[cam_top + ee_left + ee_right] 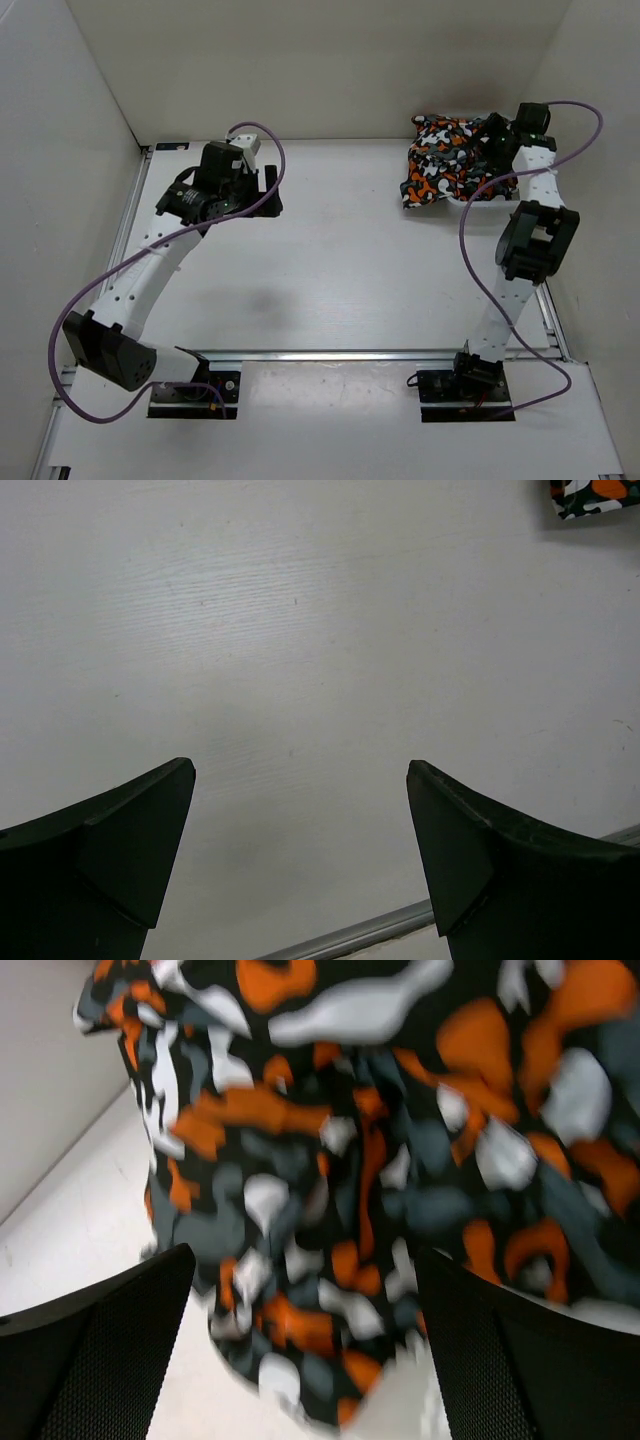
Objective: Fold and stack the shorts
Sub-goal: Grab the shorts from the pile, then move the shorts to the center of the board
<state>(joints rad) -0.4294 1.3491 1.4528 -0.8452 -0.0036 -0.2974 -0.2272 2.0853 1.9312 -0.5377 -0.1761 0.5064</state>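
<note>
The shorts [440, 160], in an orange, black, grey and white camouflage print, lie crumpled at the far right of the table, draped over a white basket [482, 196]. My right gripper [493, 140] hovers over their right side, open, with nothing between its fingers. In the right wrist view the shorts [340, 1180] fill the frame, blurred, just beyond the open right gripper [302, 1290]. My left gripper [262, 190] stands open over bare table at the far left. The left wrist view shows the open left gripper [300, 810] and a corner of the shorts [595, 495] at top right.
White walls close in the table at the back and on both sides. A metal rail [380, 353] runs along the near edge in front of the arm bases. A purple cable [470, 215] loops beside the right arm.
</note>
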